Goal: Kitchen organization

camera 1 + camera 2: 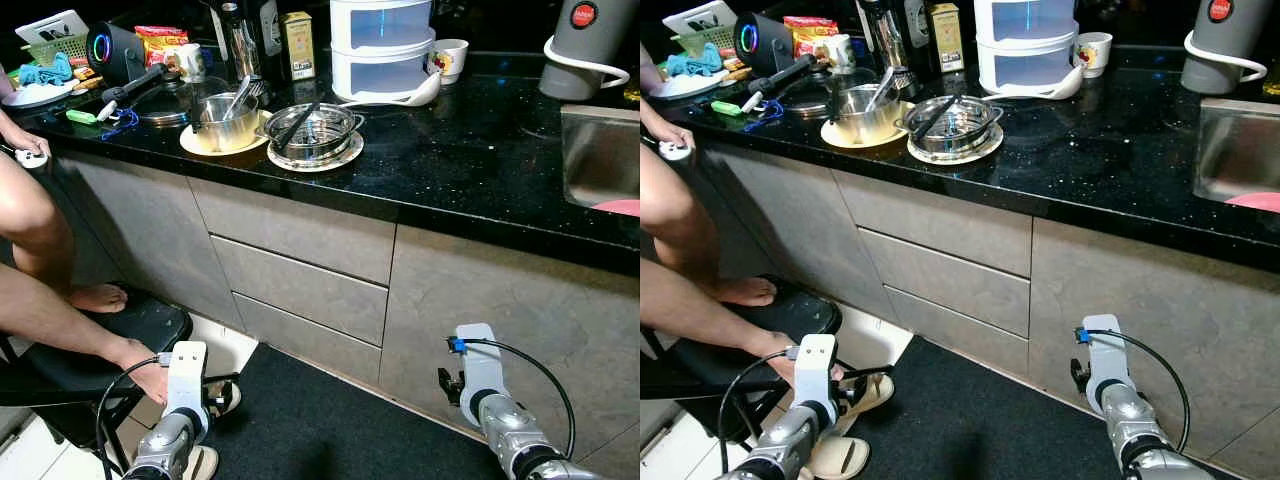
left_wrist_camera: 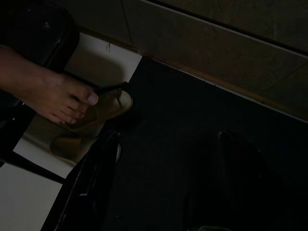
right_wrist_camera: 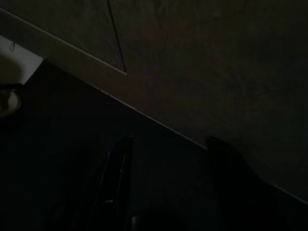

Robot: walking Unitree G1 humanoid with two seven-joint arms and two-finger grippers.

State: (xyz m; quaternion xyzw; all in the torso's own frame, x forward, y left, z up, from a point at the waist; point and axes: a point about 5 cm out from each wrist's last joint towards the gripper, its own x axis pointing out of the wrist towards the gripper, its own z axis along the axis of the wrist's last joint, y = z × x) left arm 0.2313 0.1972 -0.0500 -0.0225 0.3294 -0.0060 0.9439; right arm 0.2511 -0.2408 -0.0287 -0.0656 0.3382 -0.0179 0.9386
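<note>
From the head camera you look down at a black counter (image 1: 450,160) above grey drawers (image 1: 300,290). On the counter, towards your left, a small steel pot (image 1: 226,122) with a spoon inside stands on a pale plate (image 1: 200,145). Just beside it a steel steamer bowl (image 1: 310,130) stands on its own plate, with black tongs (image 1: 296,125) lying across it. Behind them you see a white stack of drawers (image 1: 381,48), a white cup (image 1: 449,58), a yellow box (image 1: 297,44) and a black speaker (image 1: 110,50) with a coloured ring. At the far right is a steel sink (image 1: 600,155), and behind it a grey kettle (image 1: 585,45). A person sits at the left on a black chair (image 1: 120,330), with bare legs; one foot (image 1: 145,365) is near the sandals (image 1: 855,395). Both your arms hang low in front of the cupboards, the left arm (image 1: 180,400) near the foot and the right arm (image 1: 490,390) in front of a grey cupboard door.

In the left wrist view, which is dark, the left claw (image 2: 159,192) hangs above a black mat (image 2: 192,134). Its two fingers stand apart with nothing between them. The bare foot (image 2: 57,96) hangs above a tan sandal (image 2: 108,106).

In the right wrist view, very dark, the right claw (image 3: 168,187) also hangs with its fingers spread and empty, pointing at the edge where the mat meets the cupboard.
</note>
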